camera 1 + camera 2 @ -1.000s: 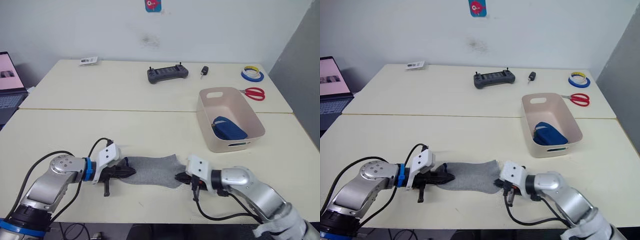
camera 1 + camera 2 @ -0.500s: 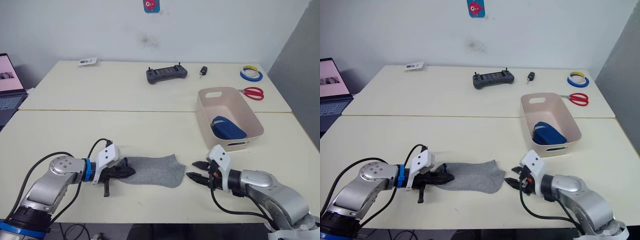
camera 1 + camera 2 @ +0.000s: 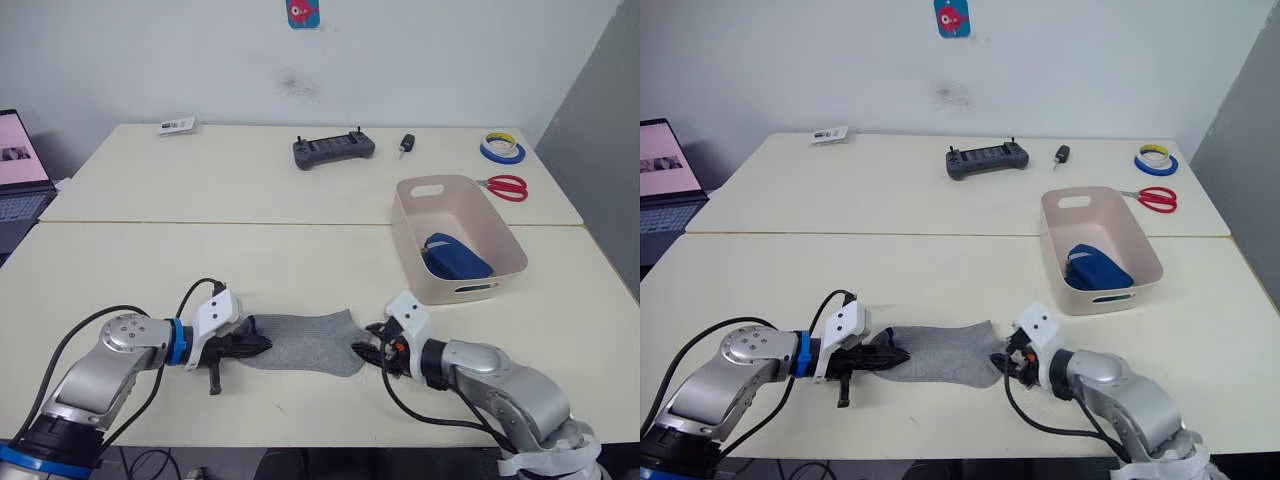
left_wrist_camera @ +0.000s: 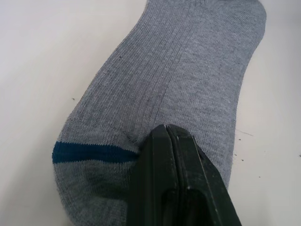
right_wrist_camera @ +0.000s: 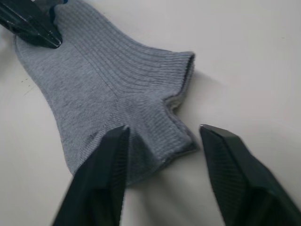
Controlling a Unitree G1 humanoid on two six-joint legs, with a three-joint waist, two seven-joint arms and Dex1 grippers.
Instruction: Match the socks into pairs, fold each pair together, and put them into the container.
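Observation:
A grey sock (image 3: 300, 342) with a blue toe stripe (image 4: 94, 153) lies flat near the table's front edge, between my two grippers. My left gripper (image 3: 262, 343) is shut on its toe end, and in the left wrist view the closed black fingertips (image 4: 167, 136) press just past the stripe. My right gripper (image 3: 365, 352) is open at the cuff end, with one finger (image 5: 106, 160) over the heel and the other (image 5: 225, 155) on the bare table beside the cuff. The container (image 3: 438, 285) stands to the right and holds a blue pair (image 3: 458, 257).
On the far table lie a black controller (image 3: 334, 148), a key fob (image 3: 407, 143), tape rolls (image 3: 503, 148), red scissors (image 3: 508, 185) beside the container, and a small card (image 3: 177, 123). A laptop (image 3: 15, 170) sits at the far left edge.
My right gripper drew back to the right from the sock's cuff and opened, then returned to the cuff end, still open. The left gripper and the sock stayed put.

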